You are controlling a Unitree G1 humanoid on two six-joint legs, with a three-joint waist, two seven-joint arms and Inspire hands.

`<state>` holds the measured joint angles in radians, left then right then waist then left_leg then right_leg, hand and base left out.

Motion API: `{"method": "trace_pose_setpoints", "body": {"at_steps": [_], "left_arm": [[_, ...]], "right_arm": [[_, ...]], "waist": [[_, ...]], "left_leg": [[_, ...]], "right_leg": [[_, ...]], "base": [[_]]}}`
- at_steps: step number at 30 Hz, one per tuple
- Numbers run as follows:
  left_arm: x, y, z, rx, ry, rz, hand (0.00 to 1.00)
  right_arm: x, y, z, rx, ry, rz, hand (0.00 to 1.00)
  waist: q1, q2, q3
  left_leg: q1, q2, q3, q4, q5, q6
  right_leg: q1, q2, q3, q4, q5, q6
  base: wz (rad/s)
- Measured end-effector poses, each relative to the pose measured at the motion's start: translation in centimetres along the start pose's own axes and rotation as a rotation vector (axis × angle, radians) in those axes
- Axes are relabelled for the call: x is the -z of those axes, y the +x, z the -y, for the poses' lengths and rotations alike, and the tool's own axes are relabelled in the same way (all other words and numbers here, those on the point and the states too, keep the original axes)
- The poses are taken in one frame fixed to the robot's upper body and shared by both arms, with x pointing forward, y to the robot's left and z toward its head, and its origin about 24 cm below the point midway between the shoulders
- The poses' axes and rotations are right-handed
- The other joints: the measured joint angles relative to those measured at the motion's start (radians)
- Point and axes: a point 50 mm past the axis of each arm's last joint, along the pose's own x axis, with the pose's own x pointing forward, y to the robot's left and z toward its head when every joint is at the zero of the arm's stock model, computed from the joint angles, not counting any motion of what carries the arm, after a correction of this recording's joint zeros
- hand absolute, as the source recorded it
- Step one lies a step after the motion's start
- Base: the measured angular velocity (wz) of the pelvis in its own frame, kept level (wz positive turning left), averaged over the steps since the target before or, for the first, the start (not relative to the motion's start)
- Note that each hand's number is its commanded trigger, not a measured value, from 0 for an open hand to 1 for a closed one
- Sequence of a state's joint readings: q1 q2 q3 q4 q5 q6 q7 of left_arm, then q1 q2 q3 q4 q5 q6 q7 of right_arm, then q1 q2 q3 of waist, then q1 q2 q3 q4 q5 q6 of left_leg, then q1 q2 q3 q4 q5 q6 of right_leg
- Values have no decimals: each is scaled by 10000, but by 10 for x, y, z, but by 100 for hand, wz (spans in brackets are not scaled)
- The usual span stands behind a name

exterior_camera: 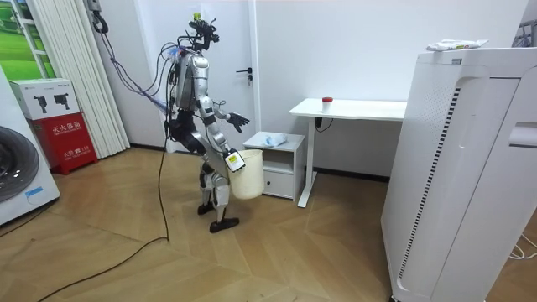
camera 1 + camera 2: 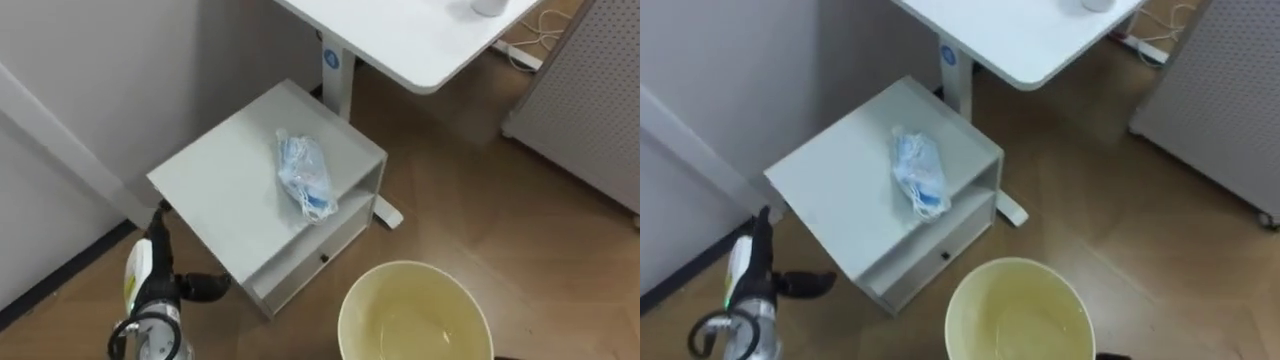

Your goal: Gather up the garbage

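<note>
The robot stands at a small grey cabinet (image 2: pixel 225 200) beside a white desk (image 2: pixel 400 40), where 1 piece of crumpled plastic garbage (image 2: pixel 305 175) lies on the cabinet's top, near its front edge and untouched by either hand. Its left hand (image 2: pixel 158 262) hovers off the cabinet's left corner with fingers straight and thumb spread, holding nothing. Its right hand (image 1: pixel 234 161) is at the rim of a cream bucket (image 2: pixel 352 296) held off the floor, the fingers too small to tell their grip.
</note>
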<state>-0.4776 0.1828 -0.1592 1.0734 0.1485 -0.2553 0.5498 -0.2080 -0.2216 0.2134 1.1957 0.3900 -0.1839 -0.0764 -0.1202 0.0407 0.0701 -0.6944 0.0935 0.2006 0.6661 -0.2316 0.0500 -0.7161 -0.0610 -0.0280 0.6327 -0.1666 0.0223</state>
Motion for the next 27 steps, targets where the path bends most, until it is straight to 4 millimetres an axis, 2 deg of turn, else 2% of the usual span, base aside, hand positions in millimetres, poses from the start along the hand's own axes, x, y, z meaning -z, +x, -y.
{"method": "trace_pose_setpoints", "body": {"at_steps": [2,4,7,13,19,23,27], "left_arm": [[-11,6,-2,-172,-90,302,0],[-24,14,-6,-351,-175,724,0],[-32,19,-14,-767,-185,999,0],[-53,28,-22,-1352,78,1832,0],[-68,34,-28,-1795,323,2430,0],[-70,34,-29,-2033,457,2569,0],[-74,32,-26,-2019,1408,3269,0]], "right_arm": [[-4,1,-1,-64,31,130,100],[-7,1,-3,-194,43,295,100],[-7,1,-6,-298,-73,277,100],[-8,1,-8,-252,152,310,100],[-16,2,-10,-362,213,597,100],[-16,2,-8,-354,308,583,100],[-16,2,-5,-230,676,549,100]], "waist": [[-171,6,10],[-277,38,30],[-404,45,44],[-539,91,104],[-733,127,219],[-867,100,243],[-966,94,245]], "left_leg": [[-261,3,11,132,-7,10],[-547,166,39,345,-81,9],[-647,334,115,441,-202,-48],[-663,349,184,491,-370,-116],[-1048,458,160,1079,-670,-172],[-1234,502,162,1303,-842,-186],[-1363,502,178,1560,-1009,-184]], "right_leg": [[-264,27,9,116,-8,-41],[-511,157,21,151,21,-104],[-590,315,89,93,53,-157],[-730,282,61,314,-149,-249],[-1162,271,-36,871,-453,-328],[-1370,284,-2,1166,-636,-325],[-1577,260,56,1531,-829,-315]], "base": [[-7],[-15],[-17],[-3],[-2],[-2],[-1]]}}
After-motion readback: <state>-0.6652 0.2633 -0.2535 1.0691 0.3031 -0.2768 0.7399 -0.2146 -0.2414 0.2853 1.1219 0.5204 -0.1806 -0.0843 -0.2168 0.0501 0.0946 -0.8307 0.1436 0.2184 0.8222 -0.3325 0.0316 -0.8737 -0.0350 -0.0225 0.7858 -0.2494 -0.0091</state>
